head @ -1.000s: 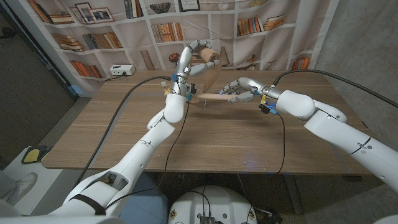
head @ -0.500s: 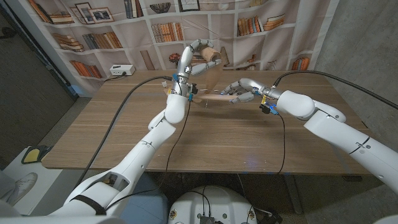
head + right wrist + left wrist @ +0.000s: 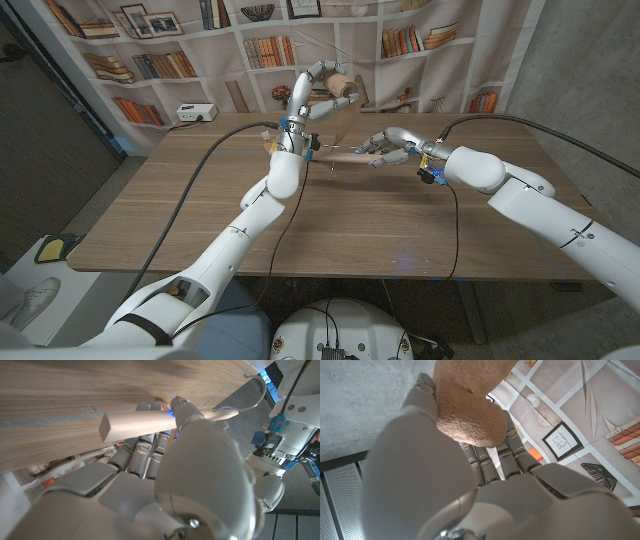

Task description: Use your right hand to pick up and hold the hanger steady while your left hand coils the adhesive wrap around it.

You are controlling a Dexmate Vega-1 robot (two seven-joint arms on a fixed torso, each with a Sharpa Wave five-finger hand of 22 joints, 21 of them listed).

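My left hand (image 3: 322, 85) was up high, raised well above the wooden table (image 3: 200, 215) and just left of the hanger (image 3: 345, 153), clenched round the roll of adhesive wrap (image 3: 338, 84); from the left wrist camera the tan, crepe-textured roll (image 3: 470, 415) sat snug between thumb and fingers. I judged it was held up there to keep the strip taut, since a thin band of wrap seemed to run down from the roll toward the hanger, though that strip was too faint to be sure of. Moving right, the hanger hung off the table, its pale wooden bar (image 3: 137, 422) roughly level and its metal hook (image 3: 250, 397) on the end nearest my left arm. My right hand (image 3: 392, 147) was grasping the bar's other end, fingers curled round it, presumably to leave the rest bare for coiling and to stop it twisting under the pull.
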